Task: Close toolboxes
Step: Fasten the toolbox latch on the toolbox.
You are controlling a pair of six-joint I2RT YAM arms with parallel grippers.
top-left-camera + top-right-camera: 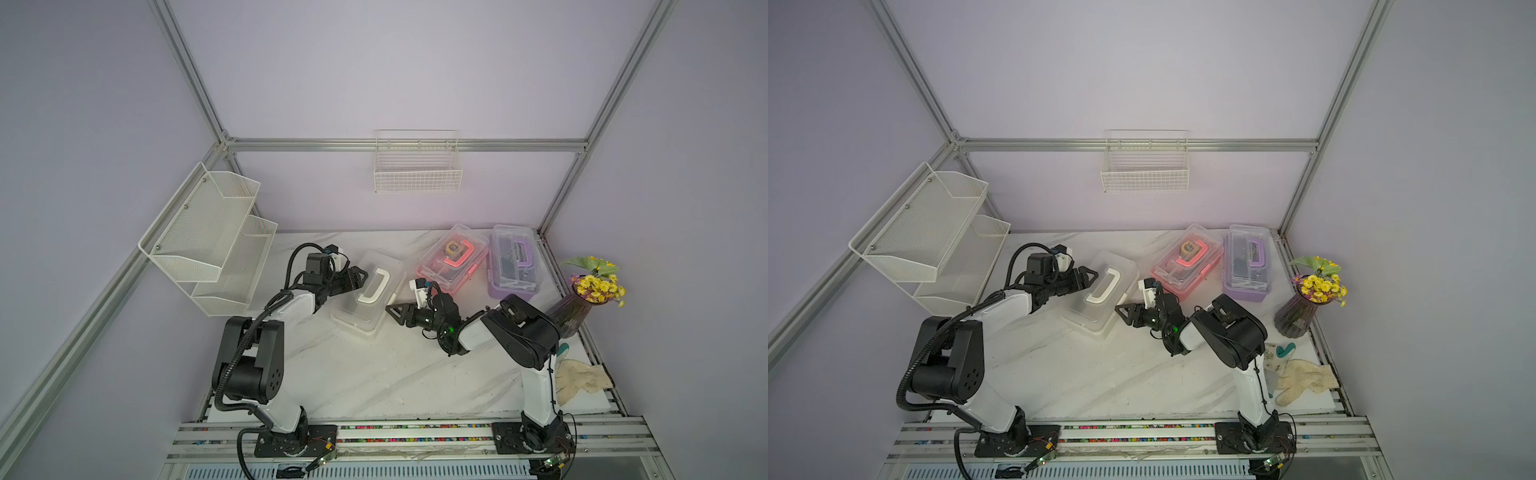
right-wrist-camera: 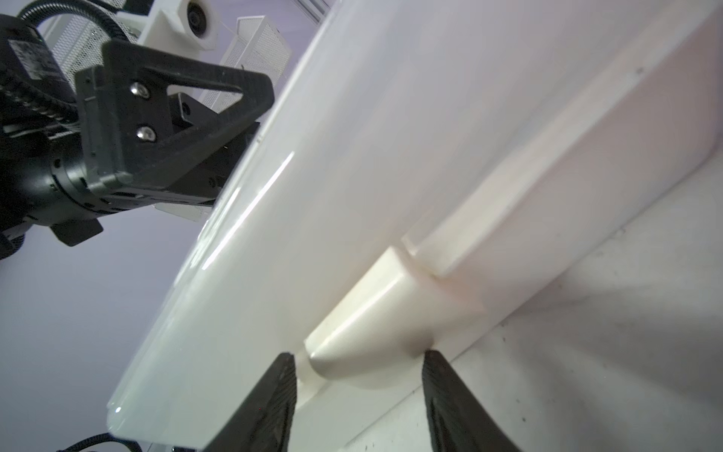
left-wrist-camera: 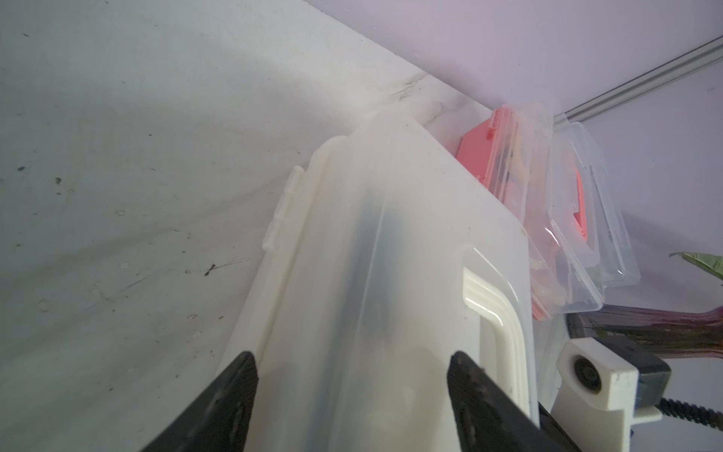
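Note:
The white toolbox (image 1: 370, 297) (image 1: 1100, 291) lies slantwise mid-table, its clear lid down and its white handle flat on top. My left gripper (image 1: 362, 275) (image 3: 350, 360) is open at the box's far left side, its fingers spread over the lid (image 3: 391, 235). At the box's near right side, my right gripper (image 1: 390, 309) (image 2: 358, 354) is open, a fingertip on each side of the white latch (image 2: 375, 332). The pink toolbox (image 1: 453, 257) (image 1: 1187, 259) and the purple toolbox (image 1: 513, 262) (image 1: 1248, 262) stand side by side at the back right, lids down.
A tiered white mesh shelf (image 1: 208, 237) hangs on the left wall, and a wire basket (image 1: 417, 166) hangs on the back wall. A vase of yellow flowers (image 1: 582, 299) stands at the right edge, with pale gloves (image 1: 577, 380) in front of it.

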